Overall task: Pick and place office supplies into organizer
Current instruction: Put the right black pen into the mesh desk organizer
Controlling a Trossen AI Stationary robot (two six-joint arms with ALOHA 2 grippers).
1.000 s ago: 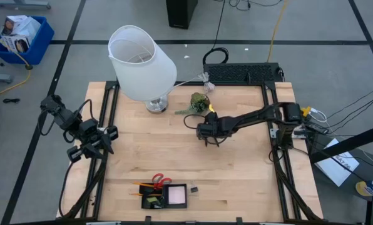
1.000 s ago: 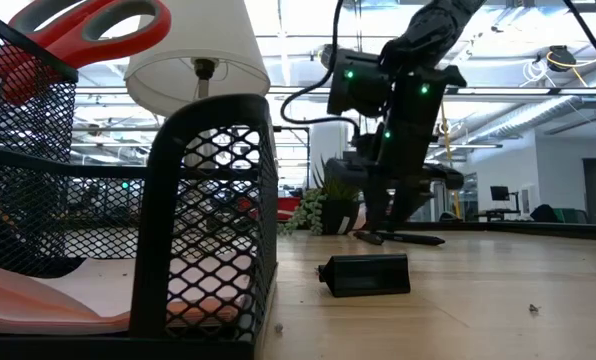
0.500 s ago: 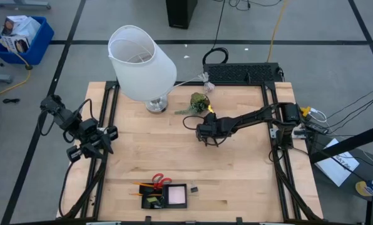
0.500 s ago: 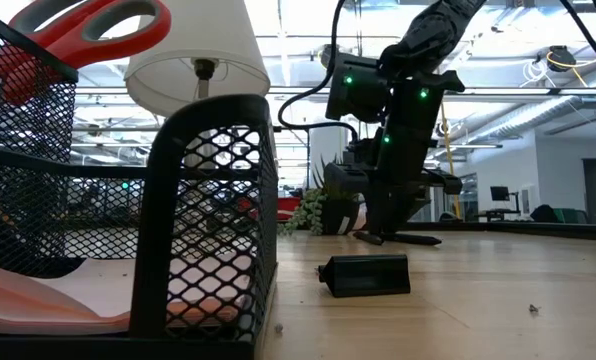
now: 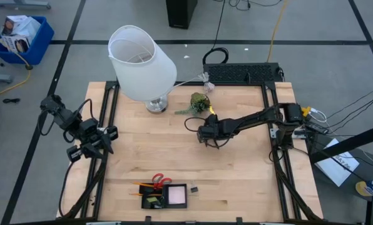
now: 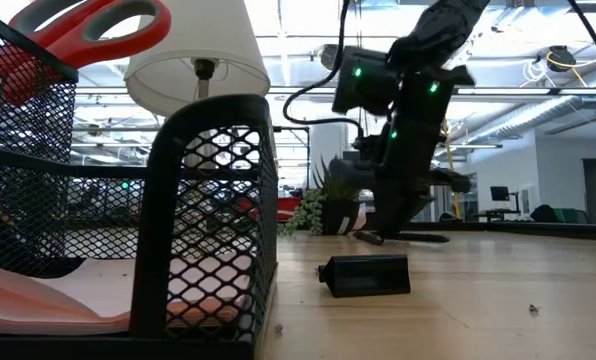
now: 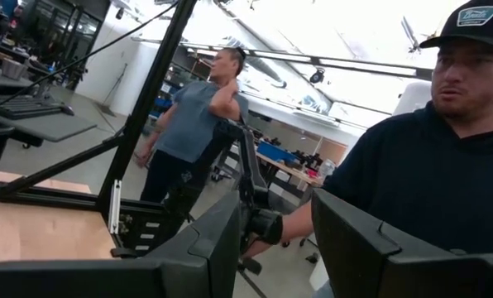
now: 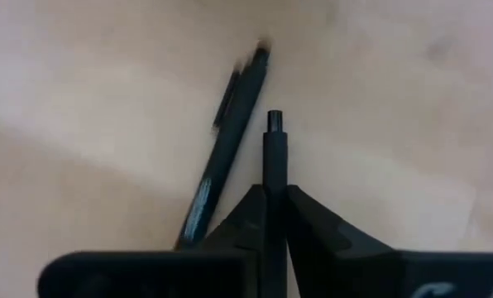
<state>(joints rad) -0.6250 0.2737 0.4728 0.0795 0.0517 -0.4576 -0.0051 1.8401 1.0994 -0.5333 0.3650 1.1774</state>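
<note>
The right gripper [image 5: 204, 134] sits low over the desk [image 5: 236, 169] near the frame's centre, just below a plant sprig [image 5: 199, 102]; its fingers are too small to read. At lower centre, the organizer [image 5: 166, 195] holds a pink pad [image 5: 176, 195], red-handled scissors [image 5: 159, 182] alongside. The left gripper [image 5: 105, 141] waits at left.

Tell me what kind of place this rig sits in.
Probably an open lab or workshop, not a home office. The wooden table stands on a grey floor with taped lines and loose cables; the low view shows exposed ceiling pipes, strip lights and distant desks; people stand beyond it.
</note>
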